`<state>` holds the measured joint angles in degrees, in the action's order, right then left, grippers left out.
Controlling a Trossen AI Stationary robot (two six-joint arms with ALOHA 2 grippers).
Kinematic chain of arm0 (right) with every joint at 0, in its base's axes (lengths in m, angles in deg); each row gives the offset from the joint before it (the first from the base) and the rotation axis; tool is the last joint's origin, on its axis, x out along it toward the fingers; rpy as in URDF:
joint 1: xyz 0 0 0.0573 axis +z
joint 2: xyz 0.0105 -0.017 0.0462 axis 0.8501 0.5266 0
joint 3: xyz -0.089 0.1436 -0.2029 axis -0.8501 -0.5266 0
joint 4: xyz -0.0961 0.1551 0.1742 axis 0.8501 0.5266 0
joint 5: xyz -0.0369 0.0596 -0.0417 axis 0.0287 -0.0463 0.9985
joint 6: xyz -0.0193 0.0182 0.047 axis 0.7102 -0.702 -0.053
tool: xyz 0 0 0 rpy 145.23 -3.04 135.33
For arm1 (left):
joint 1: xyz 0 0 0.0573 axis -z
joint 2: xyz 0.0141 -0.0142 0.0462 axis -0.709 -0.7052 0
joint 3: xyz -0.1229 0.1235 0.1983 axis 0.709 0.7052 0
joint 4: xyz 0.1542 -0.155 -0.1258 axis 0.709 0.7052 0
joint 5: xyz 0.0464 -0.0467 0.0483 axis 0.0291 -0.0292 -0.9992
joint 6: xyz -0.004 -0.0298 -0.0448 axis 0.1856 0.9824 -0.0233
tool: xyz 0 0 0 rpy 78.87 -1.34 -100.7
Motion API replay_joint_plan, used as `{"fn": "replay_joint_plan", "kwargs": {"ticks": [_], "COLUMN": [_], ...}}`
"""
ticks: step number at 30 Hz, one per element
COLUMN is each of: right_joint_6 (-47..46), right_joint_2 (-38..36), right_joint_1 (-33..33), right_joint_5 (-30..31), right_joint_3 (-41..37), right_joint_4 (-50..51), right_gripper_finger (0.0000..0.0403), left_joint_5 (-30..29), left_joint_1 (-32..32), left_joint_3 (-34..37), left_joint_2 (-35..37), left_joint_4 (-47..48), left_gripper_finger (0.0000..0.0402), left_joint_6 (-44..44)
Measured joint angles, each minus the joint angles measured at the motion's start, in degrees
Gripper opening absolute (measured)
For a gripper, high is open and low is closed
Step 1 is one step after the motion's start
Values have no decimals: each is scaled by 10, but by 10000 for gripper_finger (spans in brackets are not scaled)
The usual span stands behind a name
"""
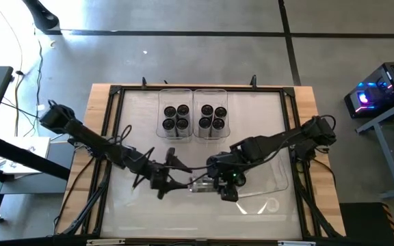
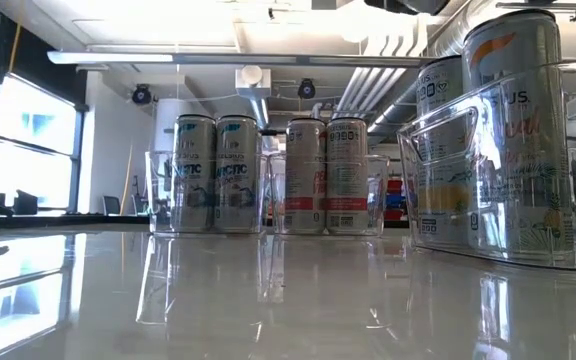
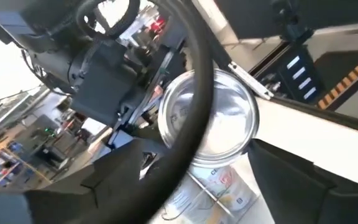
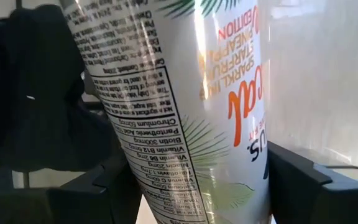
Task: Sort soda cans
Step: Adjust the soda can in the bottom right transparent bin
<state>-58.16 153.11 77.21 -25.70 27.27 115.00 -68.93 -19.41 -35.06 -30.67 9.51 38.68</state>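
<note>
— Soda can, silvery-grey with orange lettering (image 4: 185, 106): who has it?
— Right gripper (image 1: 226, 186), jaws closed on its sides, at the table's middle. Left gripper (image 1: 176, 179) is spread apart just beside its end.
— What does the low view add?
— Eight upright cans in two clear plastic bins (image 1: 192, 96) at the back.

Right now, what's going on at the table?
Both arms meet near the table's middle over one soda can lying on its side. The right gripper is closed around that can, while the left gripper sits at its end with fingers apart, which looks like a handover. Two clear bins at the far edge hold four upright cans each. A third bin holds more cans.
</note>
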Motion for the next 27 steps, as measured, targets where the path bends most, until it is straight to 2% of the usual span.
{"fn": "replay_joint_plan", "kwargs": {"ticks": [3,11,14,19,23,27], "right_joint_6": [5,14,11,-10,-20,-24], "right_joint_2": [0,-1,-1,-1,-1,-1], "right_joint_1": [-1,-11,-21,-34,-40,-43], "right_joint_5": [-1,-5,16,33,34,32], "right_joint_3": [0,0,0,0,0,0], "right_joint_4": [3,6,0,25,21,21], "right_gripper_finger": [254,253,253,253,252,252], "left_joint_5": [-20,-4,-13,-43,-24,-4], "left_joint_1": [5,2,1,-5,-20,-29], "left_joint_3": [-10,-12,-13,-13,-13,-13], "left_joint_2": [-9,-23,-28,-27,-29,-41], "left_joint_4": [1,-9,-13,-20,-22,-34], "left_gripper_finger": [297,299,299,299,299,299], "left_joint_6": [-1,3,9,97,149,133]}}
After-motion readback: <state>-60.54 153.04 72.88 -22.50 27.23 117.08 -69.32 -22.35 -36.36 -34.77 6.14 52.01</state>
